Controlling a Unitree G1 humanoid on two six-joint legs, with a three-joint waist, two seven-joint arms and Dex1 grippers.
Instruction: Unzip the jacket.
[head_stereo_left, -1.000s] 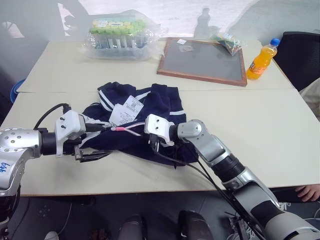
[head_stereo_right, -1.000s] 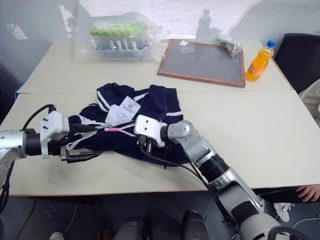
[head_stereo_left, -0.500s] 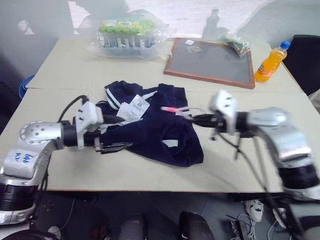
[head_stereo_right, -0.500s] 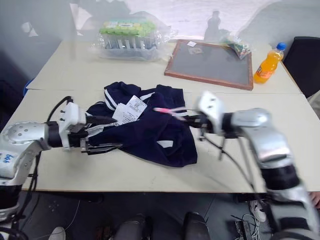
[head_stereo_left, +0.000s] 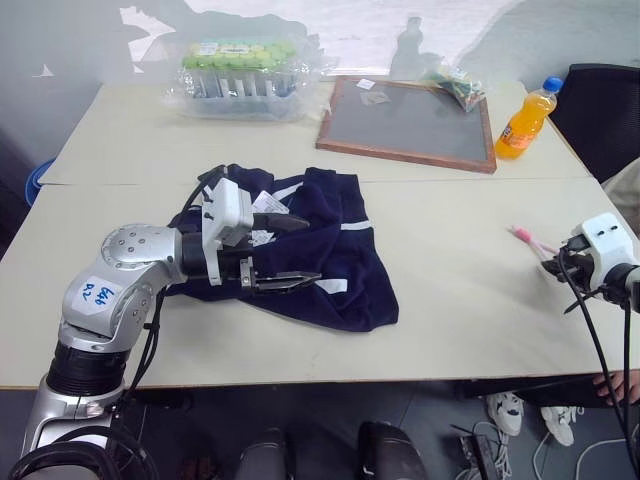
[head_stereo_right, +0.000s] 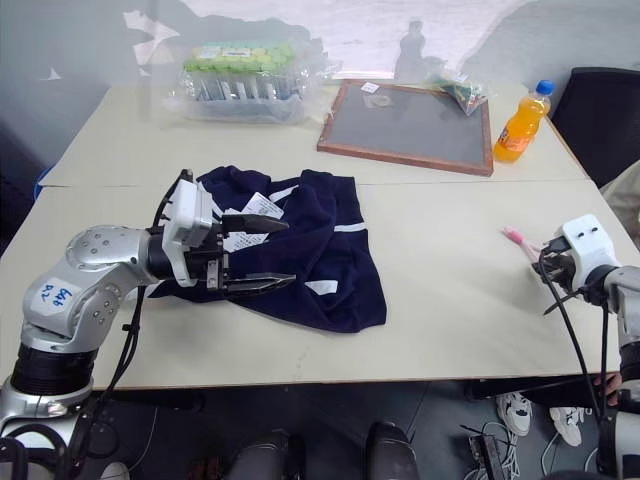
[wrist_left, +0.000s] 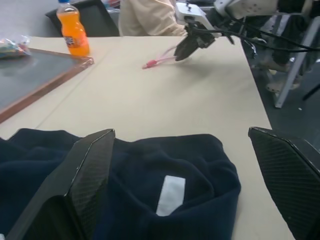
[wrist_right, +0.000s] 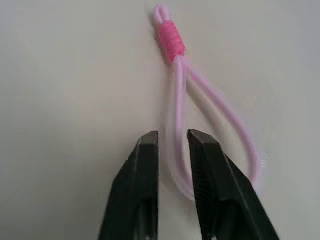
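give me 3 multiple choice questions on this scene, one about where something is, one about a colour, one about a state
1. Where does the pink cord loop lie?
A. on the jacket
B. on the bare table near the right gripper
C. on the framed board

2. What colour is the drink in the bottle?
A. orange
B. green
C. clear

3. How do the left gripper's fingers stand?
A. shut on a tag
B. shut on a sleeve
C. spread wide with nothing between them

Answers:
1 B: the loop rests on the table, one strand between the fingers of the right gripper, well away from the jacket.
2 A: the bottle beside the framed board holds orange liquid under a blue cap.
3 C: the two black fingers stand far apart over the jacket, gripping no fabric.
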